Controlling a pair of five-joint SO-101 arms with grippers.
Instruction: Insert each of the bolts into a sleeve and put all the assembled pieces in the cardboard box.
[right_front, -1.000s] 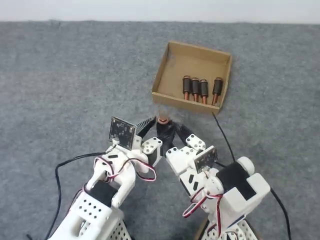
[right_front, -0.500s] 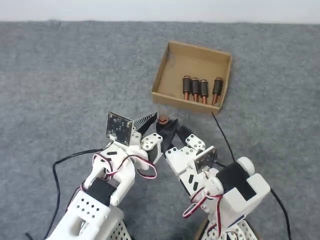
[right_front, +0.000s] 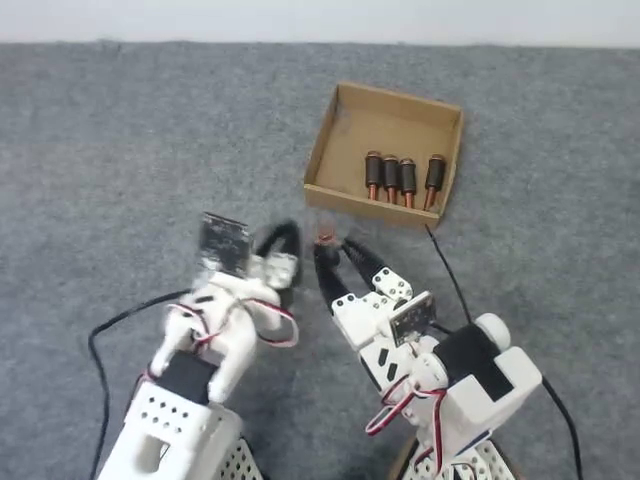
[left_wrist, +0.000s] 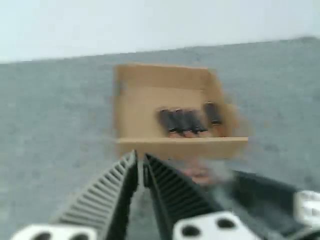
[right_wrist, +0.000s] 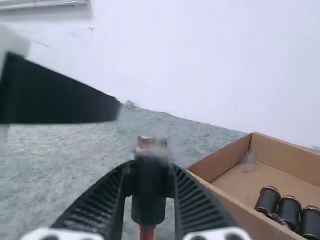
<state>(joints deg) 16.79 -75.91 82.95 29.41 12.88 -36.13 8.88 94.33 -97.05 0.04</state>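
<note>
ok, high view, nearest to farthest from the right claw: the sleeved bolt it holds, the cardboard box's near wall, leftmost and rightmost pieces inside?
1. Black sleeve on copper bolt, gripped in the right claw.
2. Brown cardboard box's near wall, just past the claw.
3. Leftmost black-and-copper piece, inside, left end of the row.
4. Rightmost piece, set apart at the right end.

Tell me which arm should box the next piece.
Right. The right end effector holds the assembled piece just short of the cardboard box; the left end effector is shut on nothing.

Overhead, two wrist cameras; box (right_front: 362, 125) shared
</note>
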